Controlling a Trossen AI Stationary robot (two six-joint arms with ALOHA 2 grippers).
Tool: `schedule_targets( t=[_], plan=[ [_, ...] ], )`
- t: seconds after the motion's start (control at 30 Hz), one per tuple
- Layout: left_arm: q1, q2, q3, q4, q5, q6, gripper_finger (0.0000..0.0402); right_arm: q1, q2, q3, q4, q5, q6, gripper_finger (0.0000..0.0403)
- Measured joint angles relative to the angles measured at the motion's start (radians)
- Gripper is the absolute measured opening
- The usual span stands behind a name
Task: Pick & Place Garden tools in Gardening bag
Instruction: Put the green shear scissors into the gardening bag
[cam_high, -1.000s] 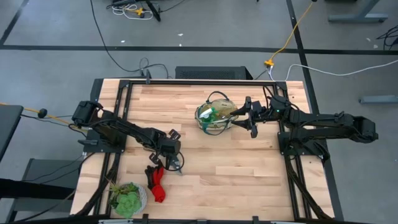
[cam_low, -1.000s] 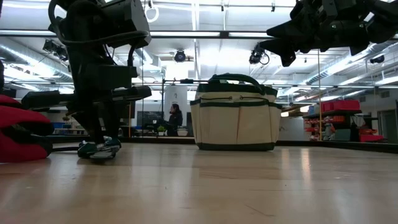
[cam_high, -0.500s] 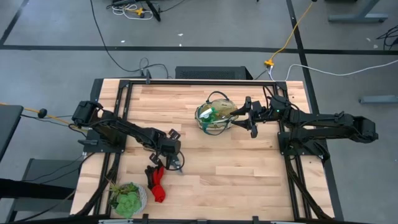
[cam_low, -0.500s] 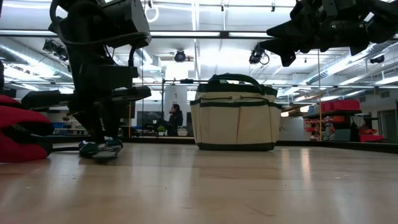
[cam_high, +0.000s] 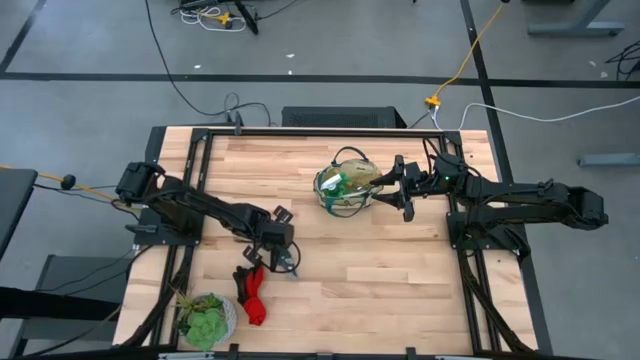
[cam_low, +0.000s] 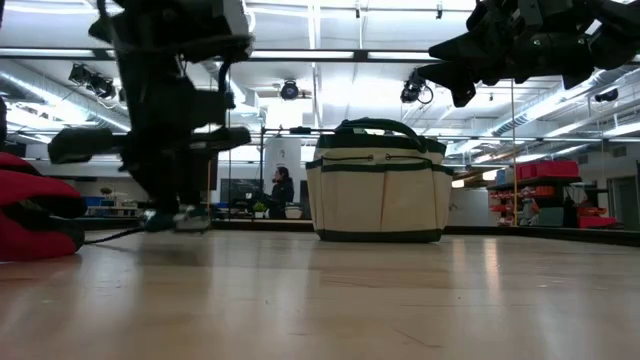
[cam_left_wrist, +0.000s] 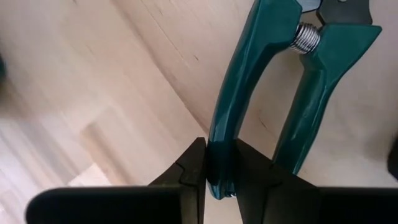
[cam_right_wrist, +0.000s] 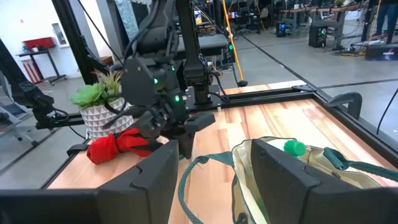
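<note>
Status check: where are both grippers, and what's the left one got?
Left gripper shut on one handle of the pruning shears, near the gloves. Right gripper open, waiting beside the gardening bag. Path to bag looks unobstructed.

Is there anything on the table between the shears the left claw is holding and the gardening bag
Nothing visible. The left claw grips one handle of the shears, and bare wood lies between them and the gardening bag.

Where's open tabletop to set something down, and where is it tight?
Free: the boards between the gardening bag and the near edge, right of the gloves; also the far-left boards. Tight: the near-left corner, with gloves, potted plant and left claw shut on the shears.
</note>
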Motion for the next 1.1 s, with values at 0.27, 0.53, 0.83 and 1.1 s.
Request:
schedule_targets(
  t=[0.27, 0.53, 0.83, 1.1],
  plan=[
    [0.000, 0.000, 0.170, -0.196, 0.022, -0.068, 0.0060, 0.000, 0.000, 0.000, 0.000, 0.000, 0.001, 0.0204],
    [0.002, 0.000, 0.326, -0.319, 0.079, -0.141, 0.0060, 0.000, 0.000, 0.000, 0.000, 0.000, 0.001, 0.0204],
    [0.003, 0.000, 0.464, -0.394, 0.124, -0.184, 0.0060, 0.000, 0.000, 0.000, 0.000, -0.010, 0.001, 0.0204],
    [0.009, 0.000, 0.519, -0.400, 0.150, -0.206, 0.0060, 0.000, 0.000, 0.000, 0.000, -0.011, 0.000, 0.0204]
  ],
)
